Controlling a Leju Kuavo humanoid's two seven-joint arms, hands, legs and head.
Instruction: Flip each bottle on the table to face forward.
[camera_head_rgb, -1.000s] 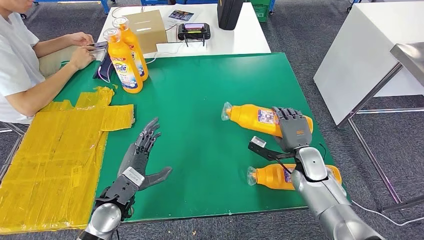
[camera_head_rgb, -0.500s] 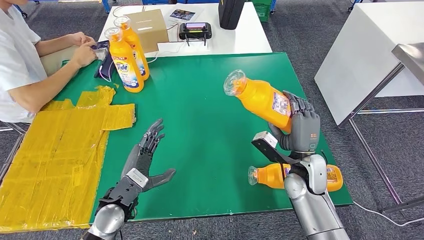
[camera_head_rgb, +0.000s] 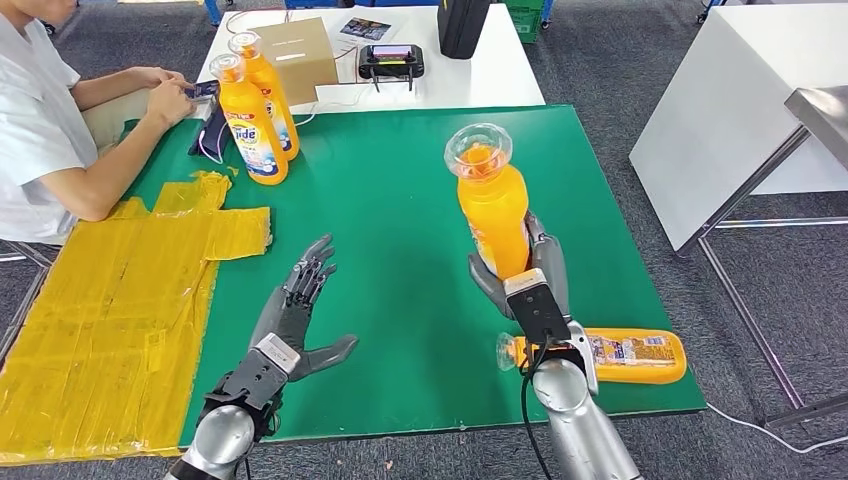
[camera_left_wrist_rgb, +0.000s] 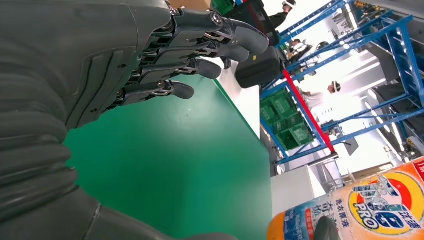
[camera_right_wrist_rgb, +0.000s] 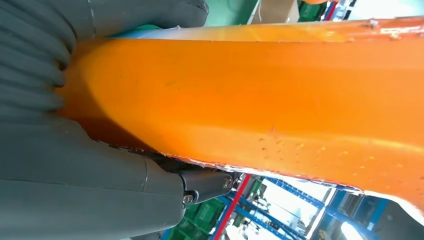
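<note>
Green table (camera_head_rgb: 400, 180); right hand (camera_head_rgb: 520, 275) grips upright bottle (camera_head_rgb: 492, 205).

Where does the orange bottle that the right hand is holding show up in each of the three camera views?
Head view: the held orange bottle stands upright, centre-right, above the right hand.
Left wrist view: an orange labelled bottle at the corner opposite the left hand; whether it is the held one, I cannot tell.
Right wrist view: its orange body spans the picture.
Shared landmark: the green table.
</note>
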